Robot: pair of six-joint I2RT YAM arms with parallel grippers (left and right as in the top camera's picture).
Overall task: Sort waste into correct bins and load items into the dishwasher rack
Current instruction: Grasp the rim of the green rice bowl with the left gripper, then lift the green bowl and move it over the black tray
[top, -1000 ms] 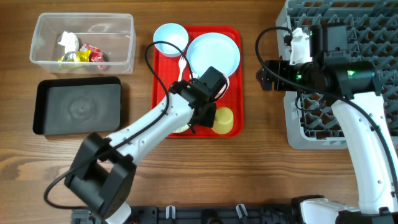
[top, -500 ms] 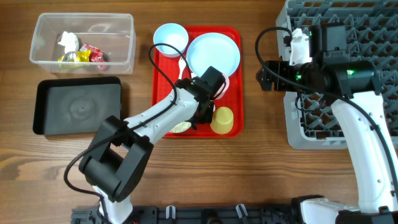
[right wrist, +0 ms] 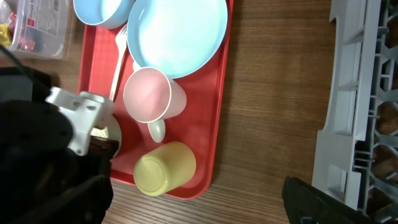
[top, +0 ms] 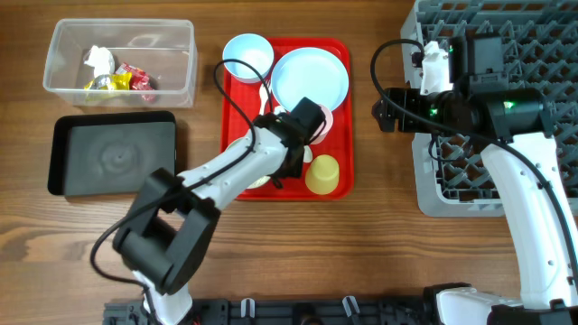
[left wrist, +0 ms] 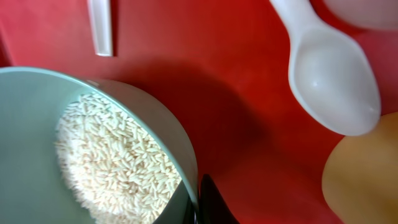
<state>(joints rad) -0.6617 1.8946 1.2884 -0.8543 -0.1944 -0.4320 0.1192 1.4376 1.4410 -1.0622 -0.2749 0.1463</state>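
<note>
Wrappers (top: 126,79) sit in the clear tub (top: 63,32), upper left; left gripper (top: 282,173) pinches the rice bowl (left wrist: 25,155), plate (top: 310,77) and cups (top: 323,176) unracked (fingers of the right gripper (top: 383,110) unreadable).

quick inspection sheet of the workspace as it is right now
surface: wooden table, no spill seen
job's things: rice bowl, plate, empty bowl, pink cup, yellow cup, fork, spoon on red tray; tissue and wrappers in clear tub; black tray empty; rack at right
clutter: nothing seen
grippers: left gripper jaws pinch rice bowl rim; right gripper beside rack, jaws unclear
cables: black cable loops off each arm
surroundings: black rail at near table edge
</note>
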